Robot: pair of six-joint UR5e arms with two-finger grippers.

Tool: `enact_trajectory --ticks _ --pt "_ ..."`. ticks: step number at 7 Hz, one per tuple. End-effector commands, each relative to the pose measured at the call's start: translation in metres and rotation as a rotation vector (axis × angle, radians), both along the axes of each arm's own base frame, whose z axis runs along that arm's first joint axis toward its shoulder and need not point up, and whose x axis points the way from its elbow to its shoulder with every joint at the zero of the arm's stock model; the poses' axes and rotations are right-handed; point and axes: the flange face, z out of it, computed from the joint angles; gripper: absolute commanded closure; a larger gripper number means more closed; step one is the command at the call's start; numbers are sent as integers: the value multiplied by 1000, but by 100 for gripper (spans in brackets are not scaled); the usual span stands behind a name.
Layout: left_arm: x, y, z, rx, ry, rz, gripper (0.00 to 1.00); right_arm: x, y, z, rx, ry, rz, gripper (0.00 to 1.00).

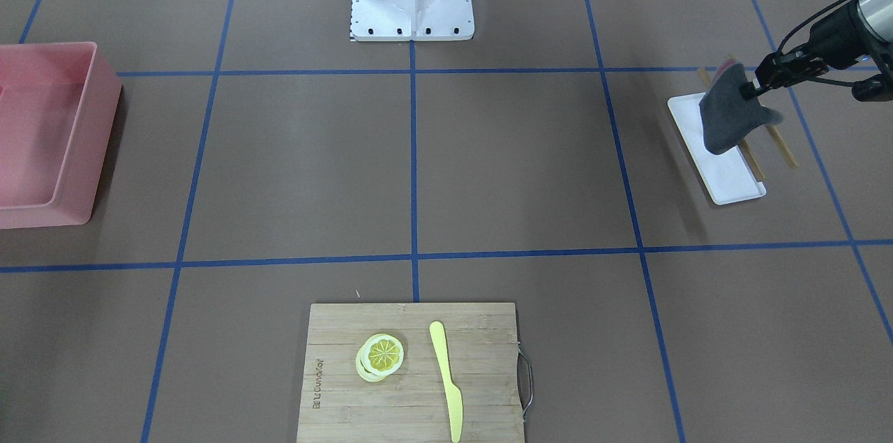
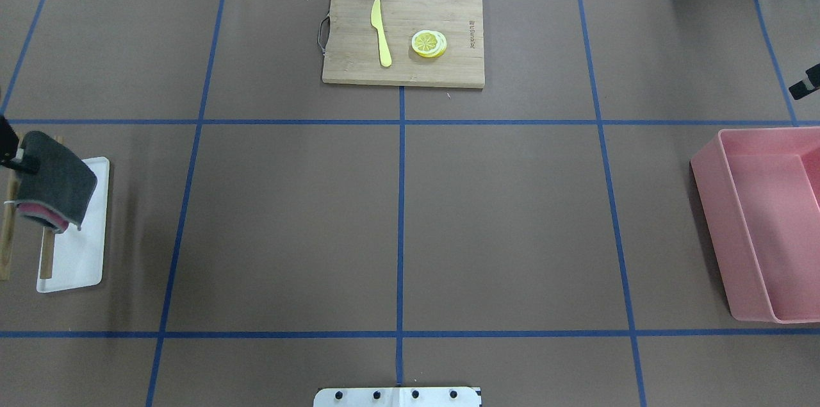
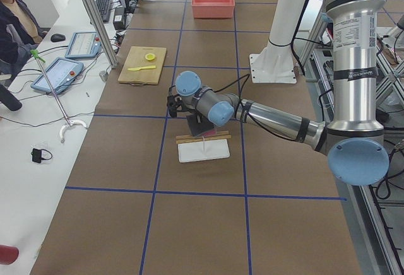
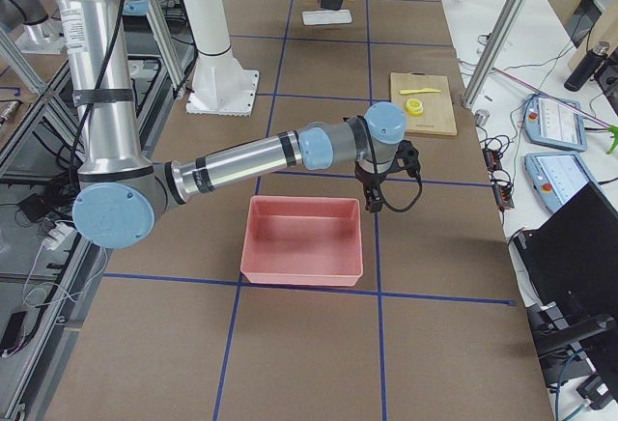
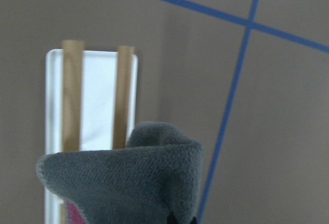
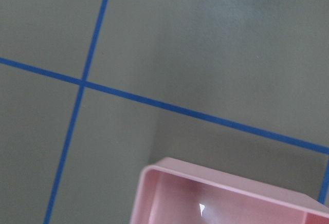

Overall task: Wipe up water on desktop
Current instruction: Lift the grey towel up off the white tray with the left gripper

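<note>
Grey cloth [image 1: 725, 121] in left hand [image 1: 755, 86], cutting board [image 1: 488, 359] engraving illegible

4 fixed views share desktop [image 2: 512, 215]; 2 wrist close-ups.

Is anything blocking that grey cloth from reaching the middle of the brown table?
Nothing visible does. The left gripper holds the grey cloth over the white tray, and the desktop squares between it and the middle show no obstacle.
</note>
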Motion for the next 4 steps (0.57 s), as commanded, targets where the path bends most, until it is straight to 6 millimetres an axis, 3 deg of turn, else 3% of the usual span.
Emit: enact_trajectory --ticks 1,2,3,4 --pt "54 -49 -135 -73 97 -49 100 -50 -22 -95 30 -41 32 0" --pt "89 -62 -177 -82 103 -70 100 -91 -27 -141 48 -44 32 0" --pt "135 -66 -218 -81 87 -108 100 -147 -12 -188 84 -1 69 0" --pt "165 -63 -256 -85 75 -103 100 -193 11 -226 89 10 130 0"
